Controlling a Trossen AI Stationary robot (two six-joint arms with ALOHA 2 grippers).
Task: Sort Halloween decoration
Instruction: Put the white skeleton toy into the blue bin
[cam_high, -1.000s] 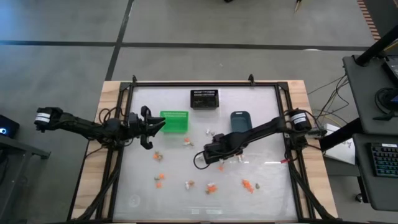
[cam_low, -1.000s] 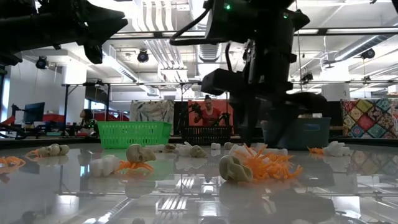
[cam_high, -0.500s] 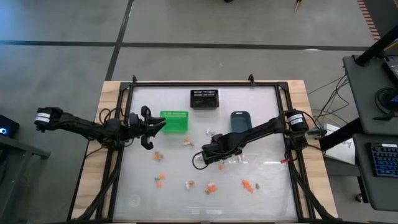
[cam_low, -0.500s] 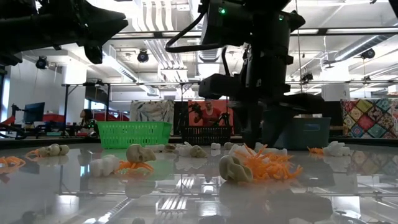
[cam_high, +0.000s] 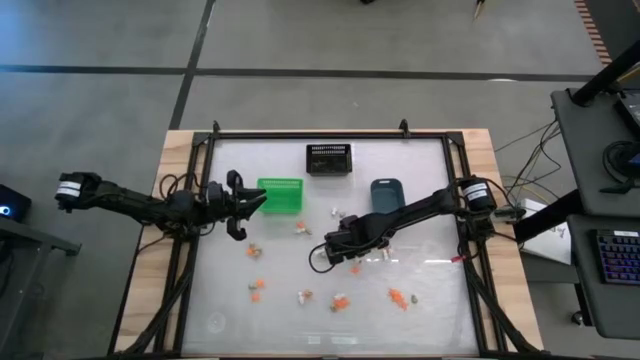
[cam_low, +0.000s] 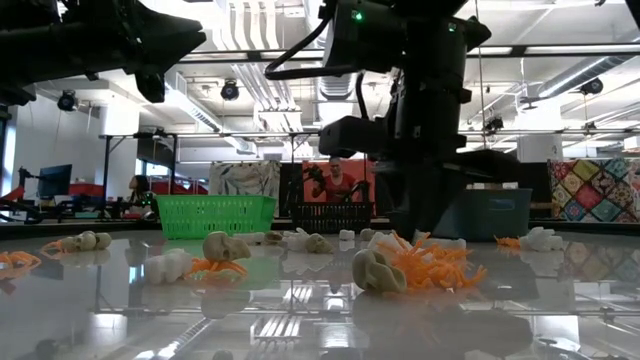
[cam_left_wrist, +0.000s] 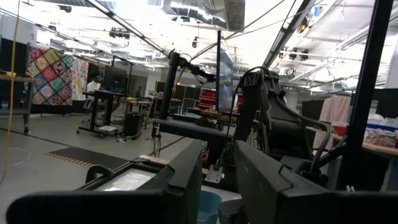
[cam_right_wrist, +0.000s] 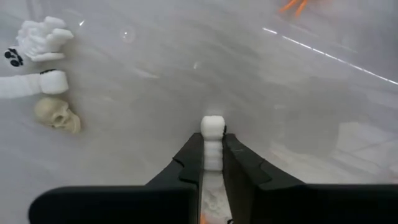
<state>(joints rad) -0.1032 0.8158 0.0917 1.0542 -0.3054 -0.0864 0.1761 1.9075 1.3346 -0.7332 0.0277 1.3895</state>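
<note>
Pinching a small white trinket (cam_right_wrist: 212, 142), the right gripper (cam_right_wrist: 212, 163) is best lifted straight, its hold kept firm.

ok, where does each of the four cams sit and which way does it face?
High: above the table, straight down; both arms, green bin.
Low: at tabletop height, level across into the room; arms from above, green bin.
Left wrist: raised, facing the room over its own fingers.
Right wrist: down at the table; right gripper shut on a white trinket, skull nearby.
Shared: high and low both show the green bin.
</note>
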